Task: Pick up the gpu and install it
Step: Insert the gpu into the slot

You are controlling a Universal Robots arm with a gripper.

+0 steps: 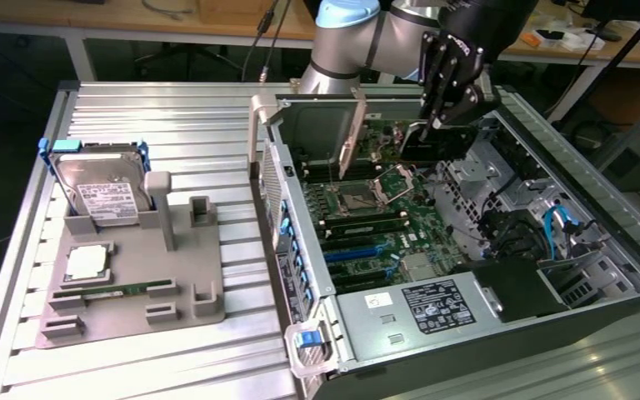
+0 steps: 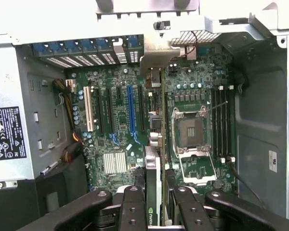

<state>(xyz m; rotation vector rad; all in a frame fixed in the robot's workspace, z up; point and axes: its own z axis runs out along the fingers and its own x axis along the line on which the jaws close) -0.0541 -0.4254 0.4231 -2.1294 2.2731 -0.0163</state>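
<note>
My gripper (image 1: 445, 117) is shut on the gpu (image 1: 426, 143) and holds it above the motherboard (image 1: 376, 229) inside the open computer case (image 1: 587, 275). The card hangs on edge, with its black cooler under the fingers and its long silvery bracket (image 1: 350, 137) toward the case's rear wall. In the wrist view the gpu (image 2: 156, 144) runs edge-on from between my black fingers (image 2: 134, 209) to its bracket (image 2: 156, 53). It hovers between the blue expansion slot (image 2: 131, 110) and the CPU socket (image 2: 190, 132). I cannot tell whether it touches the board.
On the exterior view's left, a grey fixture (image 1: 131, 312) holds a silver hard drive with blue rails (image 1: 97, 187), a processor chip (image 1: 87, 262) and a narrow green memory stick (image 1: 109, 292). The power supply (image 1: 432, 304) and cables (image 1: 553, 221) crowd the case's near end.
</note>
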